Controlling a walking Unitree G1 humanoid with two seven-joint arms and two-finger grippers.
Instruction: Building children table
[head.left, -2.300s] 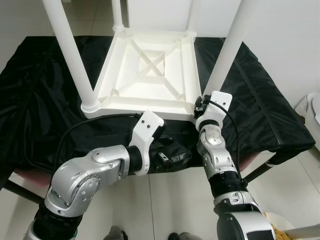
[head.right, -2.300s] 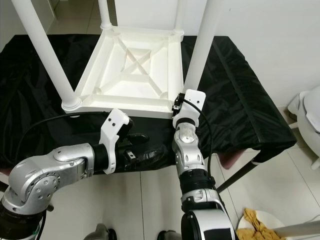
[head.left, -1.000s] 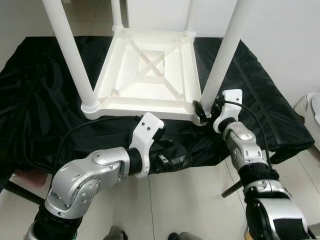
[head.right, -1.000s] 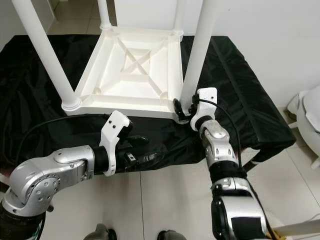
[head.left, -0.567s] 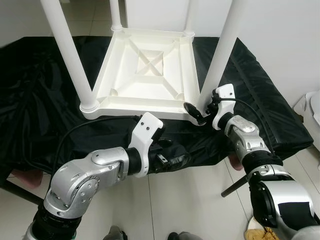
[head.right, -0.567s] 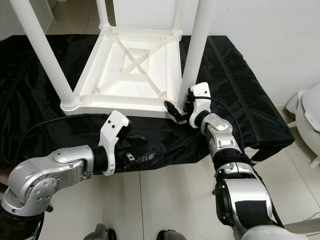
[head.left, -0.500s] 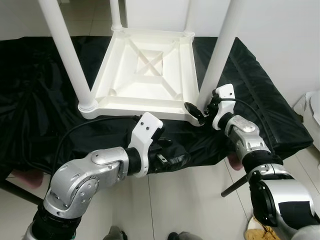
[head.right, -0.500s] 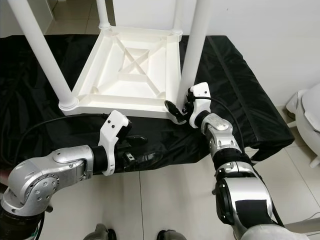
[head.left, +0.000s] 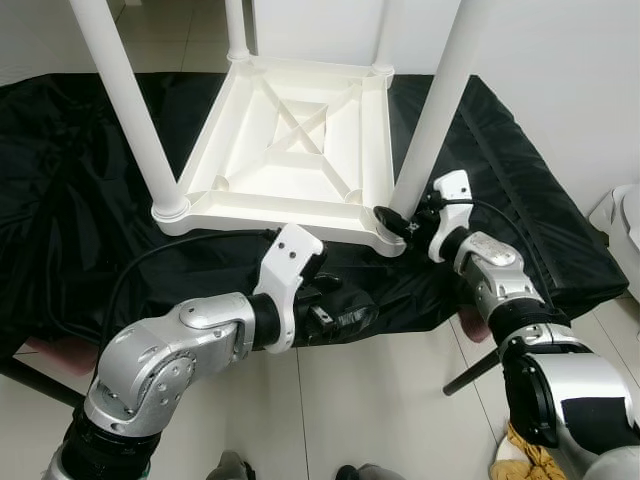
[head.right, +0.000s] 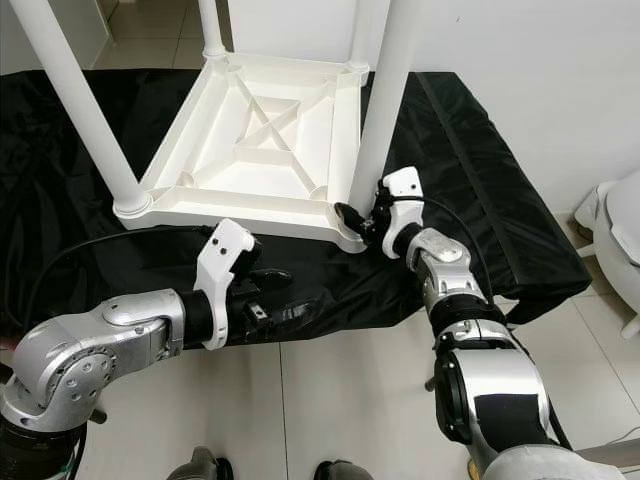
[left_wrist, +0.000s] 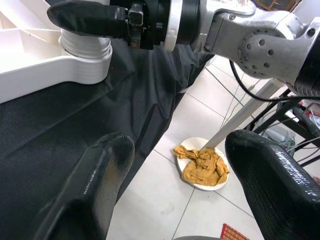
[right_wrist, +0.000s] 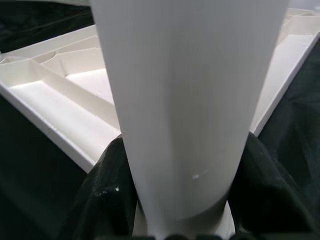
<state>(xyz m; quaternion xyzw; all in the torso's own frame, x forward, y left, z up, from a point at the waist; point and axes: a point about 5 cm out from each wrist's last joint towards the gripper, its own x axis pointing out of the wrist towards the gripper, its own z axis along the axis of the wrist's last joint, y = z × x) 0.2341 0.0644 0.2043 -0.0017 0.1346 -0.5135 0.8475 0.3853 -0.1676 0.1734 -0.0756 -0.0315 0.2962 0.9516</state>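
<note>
**Right gripper clamped on table leg**

The white plastic children's table (head.left: 290, 150) lies upside down on a black cloth-covered bench (head.left: 520, 190). At the table's near right corner, the right gripper (right_wrist: 170, 190) has its two black fingers pressed against either side of the round white table leg (right_wrist: 185, 100), just above its socket. The left gripper (left_wrist: 175, 185) hovers by the table's near edge, jaws spread and empty.

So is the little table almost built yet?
Nearly! The white table lies upside down on the black cloth with four legs standing in its corners. The right gripper grips the near right leg at its base. The left gripper waits open. Flipping remains.
</note>
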